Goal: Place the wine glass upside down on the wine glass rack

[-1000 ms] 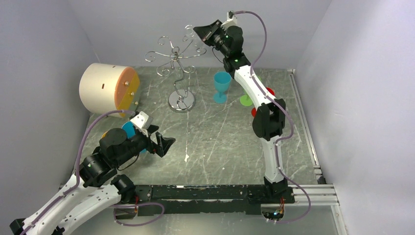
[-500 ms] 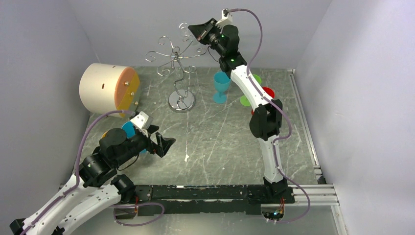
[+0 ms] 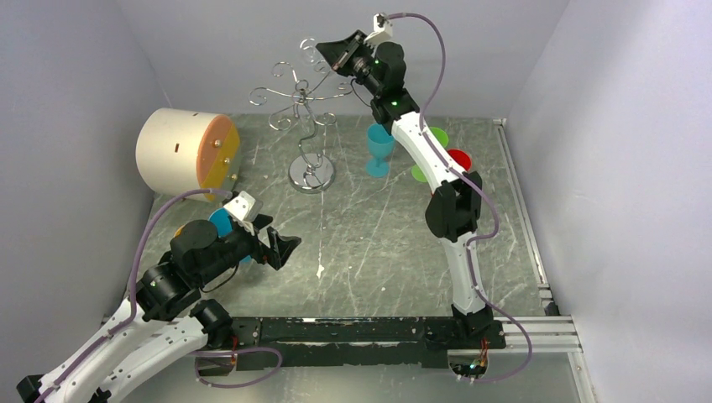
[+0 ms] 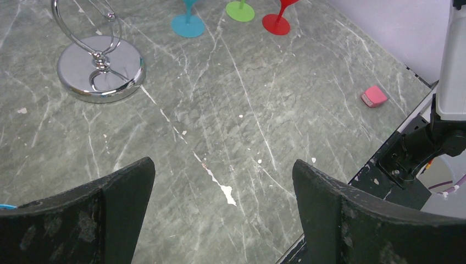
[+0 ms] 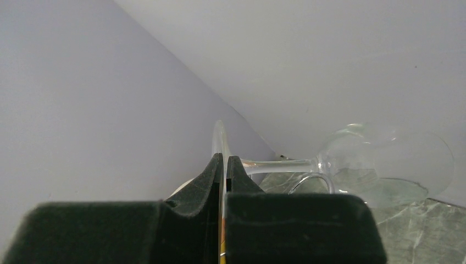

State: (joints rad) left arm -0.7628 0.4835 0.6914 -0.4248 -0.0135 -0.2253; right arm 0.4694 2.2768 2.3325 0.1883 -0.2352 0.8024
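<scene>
The grey-green marbled bench [image 3: 378,243] carries a cream cylinder [image 3: 180,149] with an orange end at the left. Beside it stands the chrome wire rack [image 3: 311,174], with curled arms on a twisted stem. High beside those arms, the right end effector [image 5: 225,165] pinches the clear wine glass [image 5: 384,159] by its foot. The stem runs straight out from the fingers, bowl farthest, with a rack curl just under it. The left end effector [image 4: 222,176] gapes empty, low over the bench. A blue goblet [image 3: 380,144], a green goblet [image 4: 240,11] and a red goblet [image 4: 276,23] stand right of the rack.

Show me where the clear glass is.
Top view, back centre: the glass is pinched by its foot in the right gripper, beside the loops of the rack.
</scene>
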